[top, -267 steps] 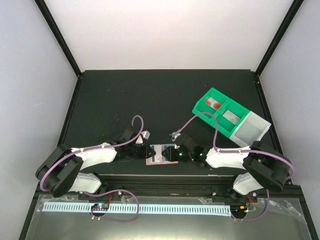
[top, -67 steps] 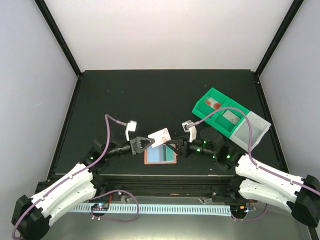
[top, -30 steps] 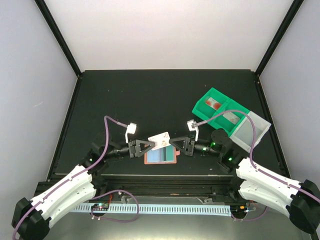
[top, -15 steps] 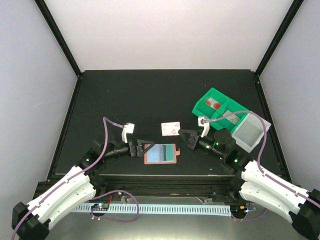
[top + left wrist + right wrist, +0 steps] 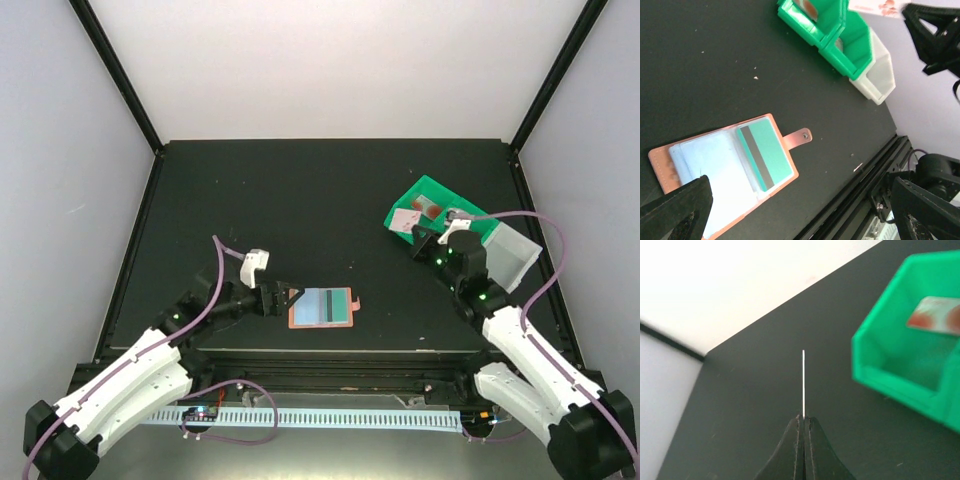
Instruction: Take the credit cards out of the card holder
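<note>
The salmon-pink card holder (image 5: pixel 322 307) lies open and flat on the black table. In its sleeves sit a light blue card (image 5: pixel 710 162) and a teal card with a dark stripe (image 5: pixel 762 157); its snap tab (image 5: pixel 799 136) points right. My left gripper (image 5: pixel 283 297) stands open at the holder's left edge with nothing between its fingers (image 5: pixel 682 210). My right gripper (image 5: pixel 420 238) is shut on a pale card with red marks (image 5: pixel 406 220), held in the air at the left edge of the green bin. In the right wrist view that card (image 5: pixel 803 382) shows edge-on.
The green compartment bin (image 5: pixel 437 197) stands at the back right with a red-marked card (image 5: pixel 935 315) in one compartment. A whitish open bin (image 5: pixel 510 255) adjoins it on the right. The table's black front rail (image 5: pixel 875 170) runs close below the holder.
My left gripper stayed open and empty. The right gripper carried the pale card from above the holder back and right to the green bin.
</note>
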You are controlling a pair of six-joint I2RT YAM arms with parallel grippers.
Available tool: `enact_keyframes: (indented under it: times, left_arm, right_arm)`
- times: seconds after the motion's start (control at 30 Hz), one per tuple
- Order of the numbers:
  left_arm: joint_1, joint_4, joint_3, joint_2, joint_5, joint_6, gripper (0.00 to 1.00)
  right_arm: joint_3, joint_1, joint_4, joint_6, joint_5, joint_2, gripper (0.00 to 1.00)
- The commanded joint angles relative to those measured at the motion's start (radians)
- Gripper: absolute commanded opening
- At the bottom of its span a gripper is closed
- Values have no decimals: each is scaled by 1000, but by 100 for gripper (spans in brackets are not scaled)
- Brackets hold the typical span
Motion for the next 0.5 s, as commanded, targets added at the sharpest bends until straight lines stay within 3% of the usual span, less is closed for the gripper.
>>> enact_keyframes:
  times: [0.0,0.2,0.47]
  left_arm:
    - [3,-32,45,22,-5,47,99]
    - [7,-46,45,34,-1,51,99]
    - [18,-42,45,49,30,62,99]
  right_arm:
    - [71,-136,-89,-61,49,19,1]
    - [103,-299,-141,-98,120,37,1]
    - [110,-446,-72,-74,106,152,1]
